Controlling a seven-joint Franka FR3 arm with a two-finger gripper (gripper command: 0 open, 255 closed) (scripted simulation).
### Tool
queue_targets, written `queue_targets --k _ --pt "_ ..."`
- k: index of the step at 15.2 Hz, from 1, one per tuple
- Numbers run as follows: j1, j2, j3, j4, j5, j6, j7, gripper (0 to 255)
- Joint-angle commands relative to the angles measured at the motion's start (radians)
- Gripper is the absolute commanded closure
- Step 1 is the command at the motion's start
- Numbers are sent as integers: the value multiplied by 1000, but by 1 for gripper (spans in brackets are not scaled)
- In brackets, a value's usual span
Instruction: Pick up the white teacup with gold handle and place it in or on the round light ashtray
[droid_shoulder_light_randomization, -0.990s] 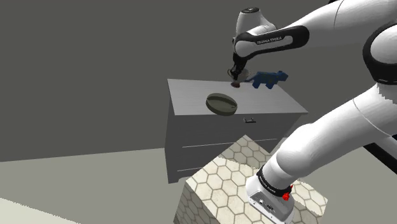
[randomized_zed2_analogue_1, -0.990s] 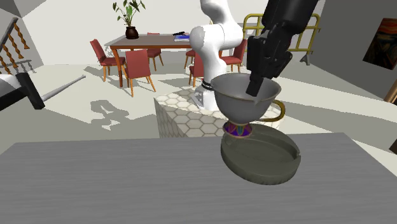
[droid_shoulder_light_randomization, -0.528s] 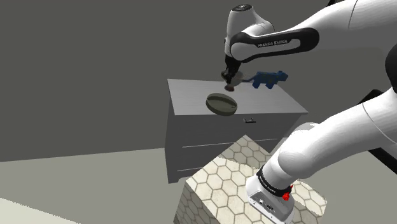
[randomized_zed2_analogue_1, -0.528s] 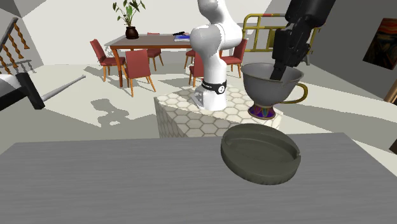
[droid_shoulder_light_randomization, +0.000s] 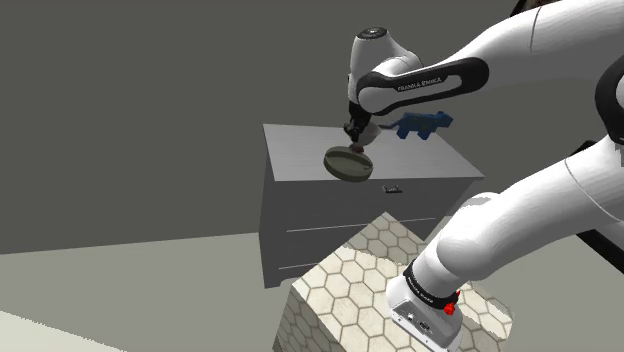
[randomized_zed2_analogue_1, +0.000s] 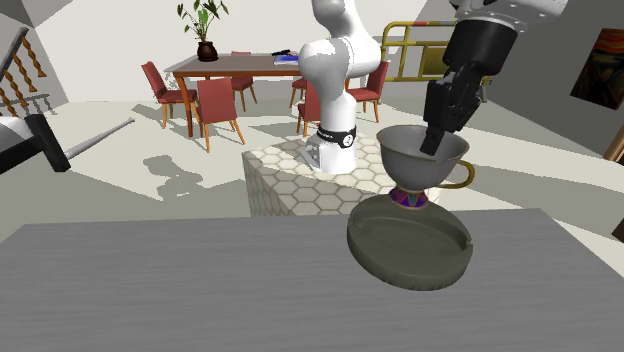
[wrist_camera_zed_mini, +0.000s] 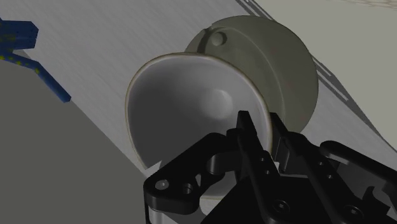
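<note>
Black pincer (randomized_zed2_analogue_1: 432, 145) is clamped on the rim of the gold-handled teacup (randomized_zed2_analogue_1: 415, 168), which is held under it; the grey ashtray (randomized_zed2_analogue_1: 410, 250) is seen just below the cup's foot.

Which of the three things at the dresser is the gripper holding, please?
The teacup: the gripper clasps its rim, while the ashtray and the blue toy rest ungripped on the dresser.

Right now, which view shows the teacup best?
The second exterior view: the whole teacup shows side-on, gold handle and purple foot included, the claw clamped on its rim above the ashtray. The wrist view looks down into its pale bowl; in the shoulder view it is a small dark shape under the arm.
</note>
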Motion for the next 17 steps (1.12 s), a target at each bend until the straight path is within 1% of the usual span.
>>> queue_targets --k 1,9,17 --pt "-2 12 -2 -16 -7 28 10 255" --pt "-13 73 -10 -72 -41 139 57 255" --pt "-13 74 -10 -72 -42 140 58 255"
